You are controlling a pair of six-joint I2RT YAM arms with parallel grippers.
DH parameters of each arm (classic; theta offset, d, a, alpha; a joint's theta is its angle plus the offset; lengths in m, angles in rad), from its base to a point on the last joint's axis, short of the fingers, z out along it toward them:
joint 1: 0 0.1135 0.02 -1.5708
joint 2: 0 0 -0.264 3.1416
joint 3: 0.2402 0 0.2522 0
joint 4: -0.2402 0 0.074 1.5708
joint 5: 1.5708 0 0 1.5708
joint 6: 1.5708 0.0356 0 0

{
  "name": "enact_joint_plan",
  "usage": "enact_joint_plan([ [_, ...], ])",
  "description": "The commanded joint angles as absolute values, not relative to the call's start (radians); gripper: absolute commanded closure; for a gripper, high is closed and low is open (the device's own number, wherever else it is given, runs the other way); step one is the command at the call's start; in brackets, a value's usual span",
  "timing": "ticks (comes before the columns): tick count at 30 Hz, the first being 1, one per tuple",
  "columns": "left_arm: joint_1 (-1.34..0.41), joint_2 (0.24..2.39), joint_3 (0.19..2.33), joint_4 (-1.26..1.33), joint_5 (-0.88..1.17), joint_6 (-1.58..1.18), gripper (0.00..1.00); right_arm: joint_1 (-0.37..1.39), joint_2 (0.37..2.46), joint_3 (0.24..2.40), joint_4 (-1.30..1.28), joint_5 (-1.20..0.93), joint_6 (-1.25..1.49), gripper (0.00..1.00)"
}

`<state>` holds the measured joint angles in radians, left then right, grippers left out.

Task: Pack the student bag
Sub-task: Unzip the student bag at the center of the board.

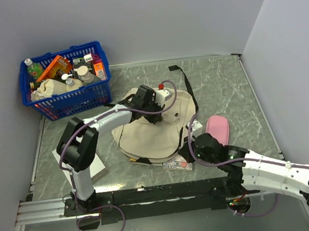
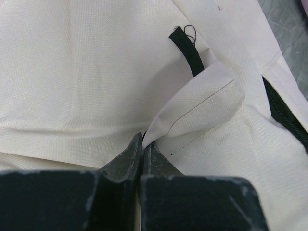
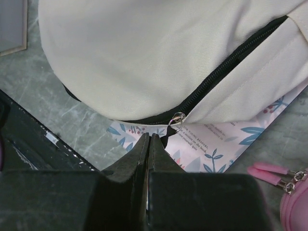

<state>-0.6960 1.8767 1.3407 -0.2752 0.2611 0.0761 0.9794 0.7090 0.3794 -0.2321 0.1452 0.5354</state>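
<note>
**Pinned on top, poised at the zip**

Found mid-table: bag, slumped flat, with its near edge over a floral book. Pinched hard by the left gripper at a stitched flap on top, likely to hold the loose fabric steady and taut. Closed just as fully at the right gripper, with tips just beside the ring zip pull at the near edge. Cannot tell whether anything sits between them. Placed there, by the look of it, for working the zip. Worth noting: book under the bag, not inside, and pink pouch lying just right of it.
</note>
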Motion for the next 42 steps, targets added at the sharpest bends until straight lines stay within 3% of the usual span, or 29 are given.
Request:
enact_joint_plan([
  [1,-0.713,1.858,1.402,-0.172,0.251,0.032,0.99,1.011,0.732,0.405,-0.201,0.134,0.566,1.0],
  [3,-0.718,1.853,1.396,-0.178,0.288,0.017,0.99,1.011,0.767,0.413,-0.129,0.095,0.546,1.0],
  [4,-0.724,1.852,1.393,-0.181,0.299,0.015,0.96,1.011,0.791,0.443,-0.132,0.095,0.542,0.95],
  [5,-0.727,1.848,1.39,-0.183,0.301,0.021,0.9,1.011,0.836,0.457,-0.138,0.097,0.538,0.93],
  [6,-0.726,1.848,1.384,-0.186,0.299,0.028,0.77,1.011,0.853,0.469,-0.146,0.095,0.535,0.89],
  [7,-0.726,1.841,1.376,-0.198,0.296,0.035,0.71,1.011,0.865,0.477,-0.149,0.089,0.535,0.74],
  [9,-0.724,1.829,1.368,-0.215,0.284,0.07,0.56,1.011,0.873,0.479,-0.159,0.091,0.548,0.61],
  [10,-0.721,1.813,1.365,-0.239,0.281,0.086,0.52,1.011,0.871,0.482,-0.181,0.103,0.549,0.54],
  [13,-0.713,1.763,1.345,-0.265,0.285,0.135,0.4,1.011,0.845,0.495,-0.239,0.121,0.561,0.45],
  [15,-0.712,1.723,1.341,-0.296,0.281,0.169,0.34,1.009,0.805,0.509,-0.284,0.156,0.564,0.41],
  [16,-0.707,1.711,1.345,-0.31,0.278,0.193,0.32,1.006,0.769,0.526,-0.328,0.176,0.566,0.34],
  [21,-0.686,1.638,1.41,-0.454,0.284,0.253,0.3,0.91,0.654,0.584,-0.413,0.25,0.568,0.19],
  [26,-0.687,1.56,1.427,-0.531,0.316,0.337,0.32,0.718,0.67,0.63,-0.443,0.198,0.571,0.19],
  [31,-0.724,1.559,1.489,-0.699,0.432,0.397,0.33,0.537,0.85,0.663,-0.476,0.154,0.603,0.19],
  [42,-0.98,1.658,1.492,-0.793,0.471,0.64,0.28,0.39,1.04,0.65,-0.261,0.005,0.603,0.2],
])
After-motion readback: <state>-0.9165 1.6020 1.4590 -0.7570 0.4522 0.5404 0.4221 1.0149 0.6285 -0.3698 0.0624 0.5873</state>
